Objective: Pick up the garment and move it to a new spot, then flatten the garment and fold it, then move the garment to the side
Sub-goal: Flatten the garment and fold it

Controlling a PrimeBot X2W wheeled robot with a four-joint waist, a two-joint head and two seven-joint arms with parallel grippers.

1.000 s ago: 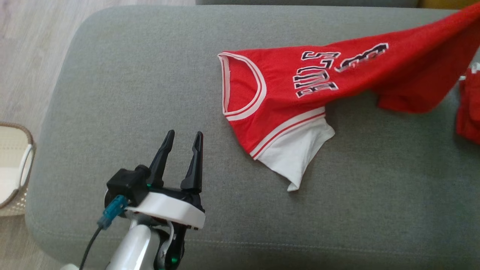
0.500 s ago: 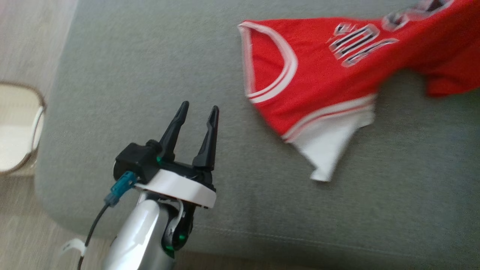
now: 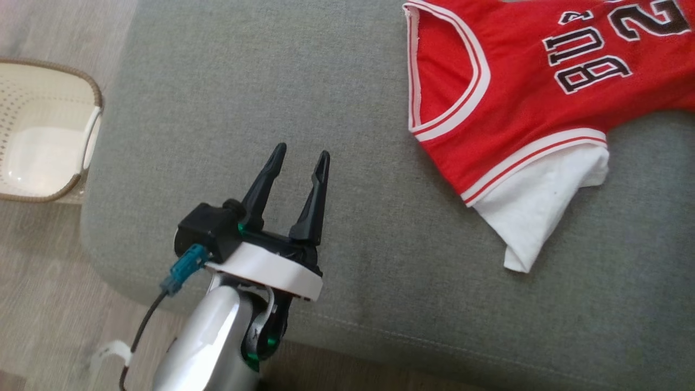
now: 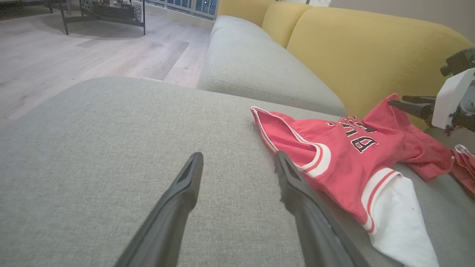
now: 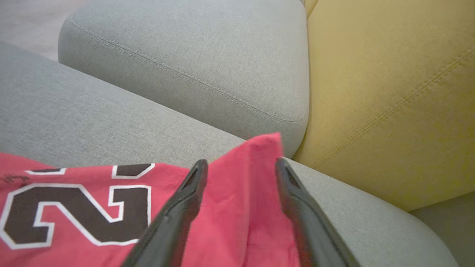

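Observation:
The garment [image 3: 521,108] is a red jersey with white trim, black letters and a white sleeve, spread on the grey cushion [image 3: 271,81]. My left gripper [image 3: 298,157] hovers open over bare cushion to the garment's left, nothing between its fingers [image 4: 185,185]. From the left wrist, the garment [image 4: 334,167] lies just right of those fingers. My right gripper [image 5: 240,163] stands open at the garment's far corner, a raised peak of red cloth [image 5: 252,193] between its spread fingers, not pinched. It also shows in the left wrist view as the right gripper [image 4: 396,100] beside that corner.
A white wicker-rimmed basket [image 3: 43,141] sits on the wood floor left of the cushion. A second grey cushion [image 5: 204,55] and the yellow sofa back [image 5: 389,92] lie beyond the garment. Another red cloth [image 4: 465,167] lies at the far right.
The head camera has turned, shifting the whole picture. My right gripper has opened on the garment's corner, and the stretched, lifted far end has settled onto the cushion. The left gripper stays open.

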